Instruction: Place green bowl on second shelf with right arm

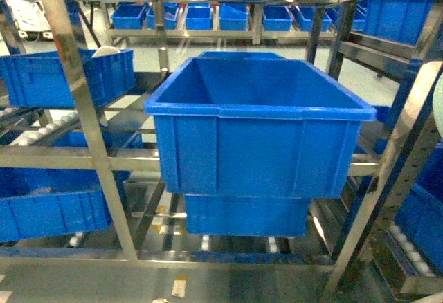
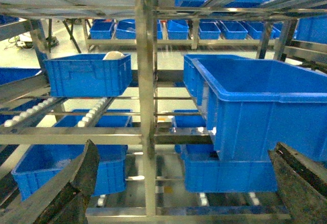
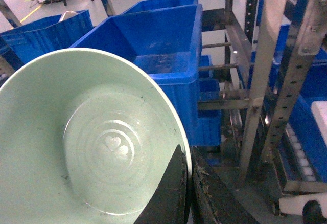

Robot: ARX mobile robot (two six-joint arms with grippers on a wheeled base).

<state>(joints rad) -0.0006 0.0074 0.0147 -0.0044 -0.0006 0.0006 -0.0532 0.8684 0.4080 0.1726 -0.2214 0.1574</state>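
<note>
You're gripping the green bowl (image 3: pixel 87 137) by its rim in the right gripper (image 3: pixel 186 180), holding it right of and short of the second shelf's large blue crate (image 3: pixel 153 40), which is sitting ahead-left.

You face a steel rack; its second shelf (image 1: pixel 83 156) runs left to right across the middle of your head view. A large crate (image 1: pixel 259 126) sits on that tier, right of the nearest upright (image 1: pixel 79 109). Under it, on the lower tier, rests a smaller crate (image 1: pixel 246 214). Left of the upright, another crate (image 1: pixel 66 76) sits further back with what may be a dish (image 2: pixel 113 55) in it. The bowl (image 3: pixel 87 142) sits before the large crate, on its right, pinched at the rim by the right gripper (image 3: pixel 186 193).
</note>
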